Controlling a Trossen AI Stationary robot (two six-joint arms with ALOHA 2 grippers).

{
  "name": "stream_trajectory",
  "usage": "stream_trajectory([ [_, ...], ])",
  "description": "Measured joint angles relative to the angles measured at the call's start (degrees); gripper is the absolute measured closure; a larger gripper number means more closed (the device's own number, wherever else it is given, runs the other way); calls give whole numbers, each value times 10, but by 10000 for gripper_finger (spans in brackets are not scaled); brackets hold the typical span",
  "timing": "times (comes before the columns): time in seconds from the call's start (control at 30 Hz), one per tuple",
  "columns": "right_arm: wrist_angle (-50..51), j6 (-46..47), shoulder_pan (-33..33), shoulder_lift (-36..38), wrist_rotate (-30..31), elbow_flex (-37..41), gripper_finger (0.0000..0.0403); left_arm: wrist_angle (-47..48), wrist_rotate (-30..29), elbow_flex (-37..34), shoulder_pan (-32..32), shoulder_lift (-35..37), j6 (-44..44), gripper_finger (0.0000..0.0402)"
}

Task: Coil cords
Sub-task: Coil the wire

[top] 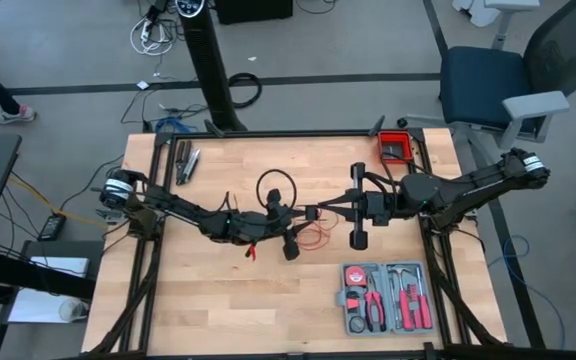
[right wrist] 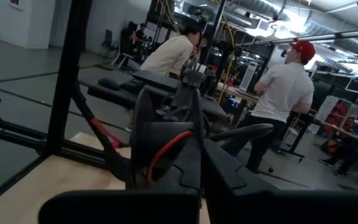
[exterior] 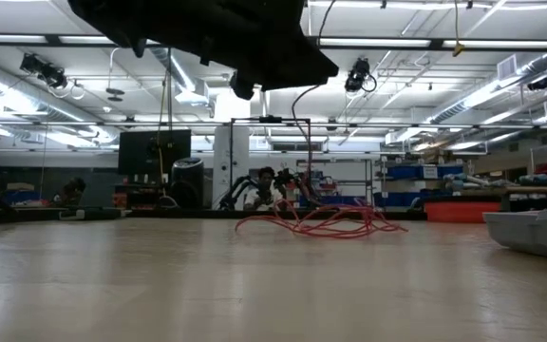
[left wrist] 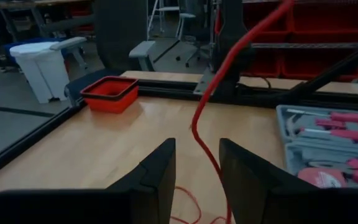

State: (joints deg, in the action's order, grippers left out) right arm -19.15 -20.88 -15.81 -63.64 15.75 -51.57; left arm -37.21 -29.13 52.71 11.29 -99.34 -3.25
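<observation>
Overhead, the left claw (top: 290, 243) and right claw (top: 313, 213) meet mid-counter (top: 218, 310), with the red cord (top: 315, 236) in loose loops just beside them. Low view: cord piled on the counter. Left wrist: fingers (left wrist: 160, 174) parted, a strand rising between them. Right wrist: claw clenched on the cord.

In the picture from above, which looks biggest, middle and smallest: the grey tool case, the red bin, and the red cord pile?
1. Tool case, clearly biggest.
2. Red bin.
3. Red cord, a thin loose tangle; its spread looks close to the bin's, so these two are hard to rank.
</observation>
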Motion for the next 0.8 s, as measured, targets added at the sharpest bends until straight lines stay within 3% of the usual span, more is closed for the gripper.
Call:
stream_trajectory([
  [0.17,3,-2,0,0,6,0,402,32,5,0,-1,0,0,303],
  [0.27,4,-3,0,0,9,0,402,53,17,0,-1,0,0,367],
  [0.33,5,-8,0,0,10,0,402,56,19,0,-1,0,0,390],
  [0.67,91,-22,0,51,14,0,402,187,15,0,-1,89,0,400],
  [0.8,173,-18,0,93,-6,0,402,227,13,1,0,128,0,400],
])
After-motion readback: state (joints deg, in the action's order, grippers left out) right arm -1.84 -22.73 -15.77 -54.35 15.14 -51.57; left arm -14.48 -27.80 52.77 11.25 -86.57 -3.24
